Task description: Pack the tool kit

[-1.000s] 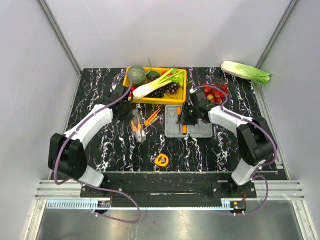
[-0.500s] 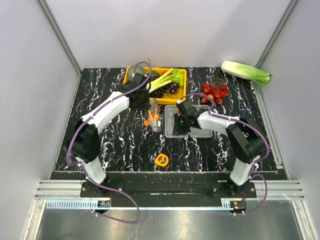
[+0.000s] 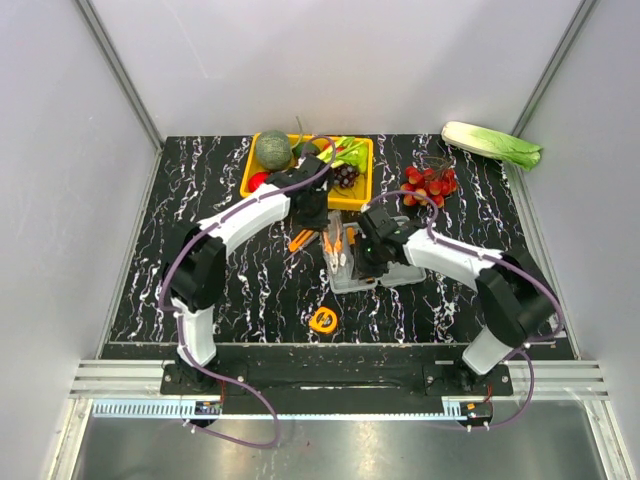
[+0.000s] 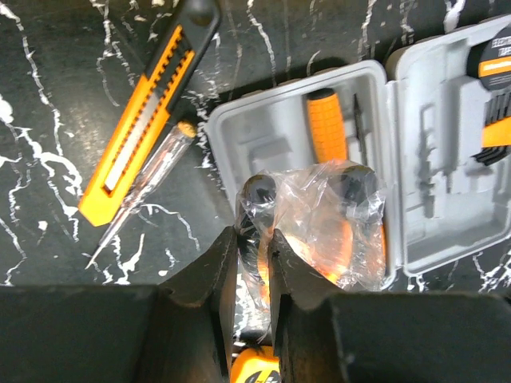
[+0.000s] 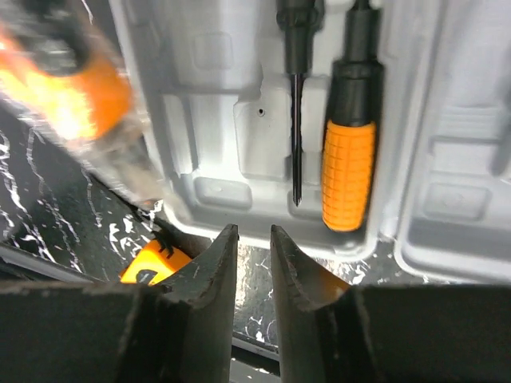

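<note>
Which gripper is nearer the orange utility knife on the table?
Left. The left gripper, pinching bagged pliers, hangs beside the utility knife; the right gripper is farther off, at the grey case's edge.

A crinkly clear bag [image 4: 311, 187] in front of the left hand [image 4: 254, 239] hides most of the orange and black tool [image 4: 351, 239] inside it. The grey case [image 4: 271, 144] runs off the picture to that hand's right. A yellow thing [image 4: 257, 369] low between its fingers [image 4: 215, 271] is mostly covered. Up and left of the right hand [image 5: 254, 235], an orange thing [image 5: 72, 88] is only a blur. The screwdriver [image 5: 349, 171] ahead of that hand is cut off at the top.
</note>
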`<action>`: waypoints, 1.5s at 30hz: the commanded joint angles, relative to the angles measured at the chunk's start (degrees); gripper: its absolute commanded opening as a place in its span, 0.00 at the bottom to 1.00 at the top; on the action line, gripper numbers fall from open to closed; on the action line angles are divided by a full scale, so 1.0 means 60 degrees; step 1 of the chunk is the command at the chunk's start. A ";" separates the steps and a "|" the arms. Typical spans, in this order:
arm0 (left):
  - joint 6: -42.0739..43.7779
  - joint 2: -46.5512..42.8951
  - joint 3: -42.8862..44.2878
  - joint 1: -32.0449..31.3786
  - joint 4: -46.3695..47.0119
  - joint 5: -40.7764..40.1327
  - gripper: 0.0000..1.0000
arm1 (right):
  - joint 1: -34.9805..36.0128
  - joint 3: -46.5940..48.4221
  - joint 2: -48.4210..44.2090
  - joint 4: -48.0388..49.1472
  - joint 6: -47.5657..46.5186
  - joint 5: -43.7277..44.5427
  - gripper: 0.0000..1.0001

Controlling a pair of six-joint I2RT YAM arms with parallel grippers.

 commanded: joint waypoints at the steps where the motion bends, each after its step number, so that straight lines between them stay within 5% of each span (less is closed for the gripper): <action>1: -0.0802 0.0233 0.0941 -0.0296 0.0273 0.0197 0.00 | 0.0054 0.0599 -0.1315 -0.0724 0.0569 0.1601 0.31; 18: -0.1580 0.1464 0.0869 -0.0516 -0.0196 -0.0287 0.00 | 0.0054 0.0789 -0.1186 -0.0740 0.0585 0.2175 0.34; 28: -0.1565 0.1348 0.0781 -0.0516 -0.0328 -0.0492 0.41 | 0.0054 0.1009 -0.0702 -0.0476 0.0453 0.2189 0.34; 39: -0.1448 0.0367 0.0152 -0.0414 0.0169 -0.0610 0.51 | -0.0019 0.1448 -0.0205 -0.0052 -0.0001 0.2307 0.34; 45: -0.1389 0.0263 -0.0711 0.0230 0.1296 0.0604 0.48 | -0.0034 0.2048 0.0571 0.0314 -0.0616 0.2263 0.34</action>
